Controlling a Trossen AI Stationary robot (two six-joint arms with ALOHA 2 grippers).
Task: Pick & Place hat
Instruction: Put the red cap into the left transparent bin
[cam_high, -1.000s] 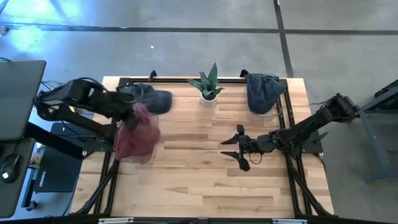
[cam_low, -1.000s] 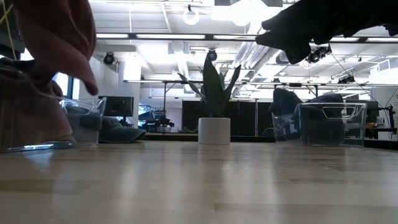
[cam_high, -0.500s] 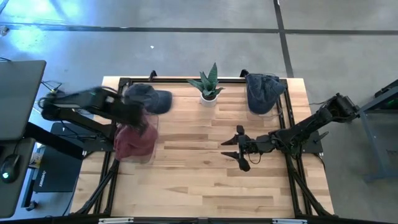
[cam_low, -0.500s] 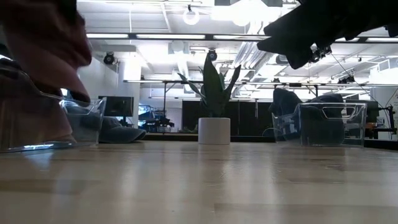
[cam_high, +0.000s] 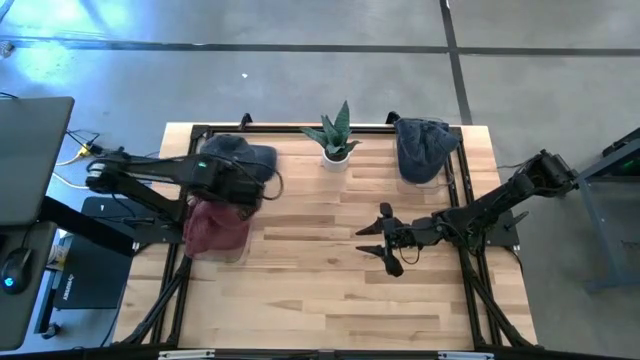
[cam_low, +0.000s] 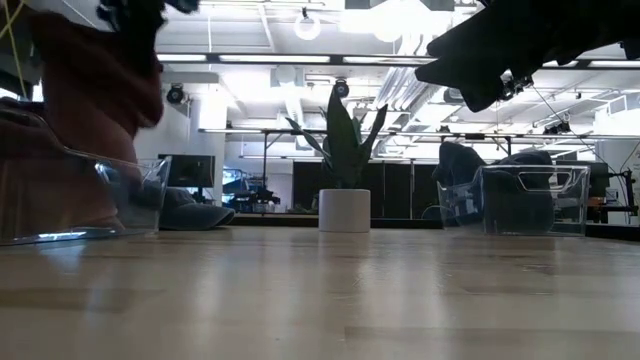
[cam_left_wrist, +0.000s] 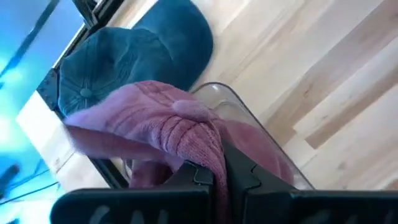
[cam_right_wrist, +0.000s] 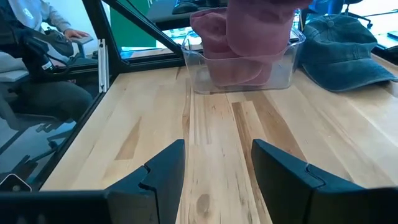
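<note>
high, low and both wrist views of one instant in a pick-and-place of a hat. the left gripper (cam_left_wrist: 219, 177) is pinched shut on a fold of the red hat (cam_left_wrist: 168, 127), a soft knitted piece that hangs from the fingers and drapes down into the clear bin (cam_right_wrist: 242, 68) at the left edge of the table (cam_high: 330, 290). in the high view the left gripper (cam_high: 243, 190) stands over the bin's far inner corner, so the red hat (cam_high: 215, 225) trails from the fingers back toward the near side of the bin; its bulk lies below and nearer the table's front than the grip point. judged from this, the hat is most of the way in, and the move to come turns on that vertical relation: the cloth is directly under the fingers and partly resting inside the walls, so a release here would probably drop the rest into the bin rather than over the rim. the blue cap (cam_high: 240, 157) lies on the table just beyond the bin, close to the left gripper but not touched by it. a second blue cap (cam_high: 422, 148) sits in the right-hand bin at the far right corner. the plant (cam_high: 334, 140) stands between the two. the right gripper (cam_high: 385, 238) waits over the table's middle, fingers partly open and holding nothing, pointing toward the left bin and well apart from it; the left arm is the nearer one.
</note>
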